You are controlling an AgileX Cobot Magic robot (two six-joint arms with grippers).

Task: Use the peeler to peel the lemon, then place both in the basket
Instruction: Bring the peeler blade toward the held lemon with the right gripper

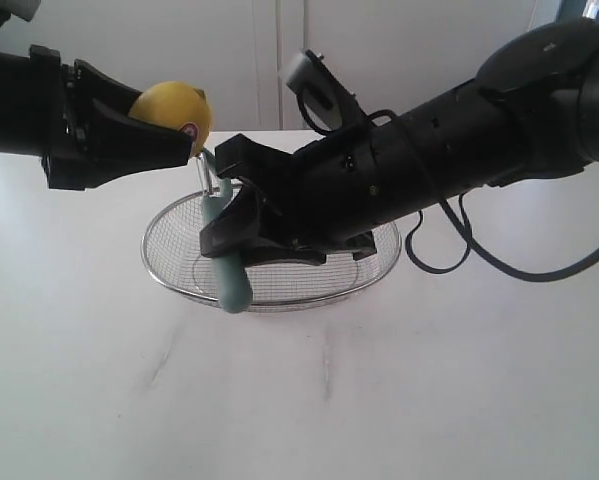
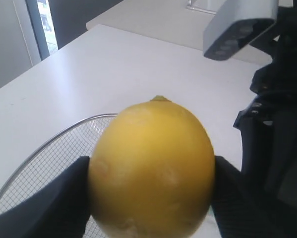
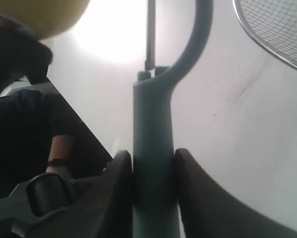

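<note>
The left gripper (image 1: pixel 179 135) was clamped wide around the lemon (image 1: pixel 167 105), up above the left rim of the basket (image 1: pixel 164 268). The right gripper (image 1: pixel 231 228) pinched the peeler (image 1: pixel 231 280) by its teal handle, upright over the basket, blade at the lemon's underside. Whether metal touched skin, I couldn't quite tell. Peeling looked the step in hand, and it wanted a firm stroke along the rind. Both hung clear of the rim, with open table (image 1: pixel 429 400) around the basket.

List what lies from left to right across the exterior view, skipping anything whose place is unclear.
Left arm → lemon → peeler → right arm. The basket spans the middle, so it is left out.
</note>
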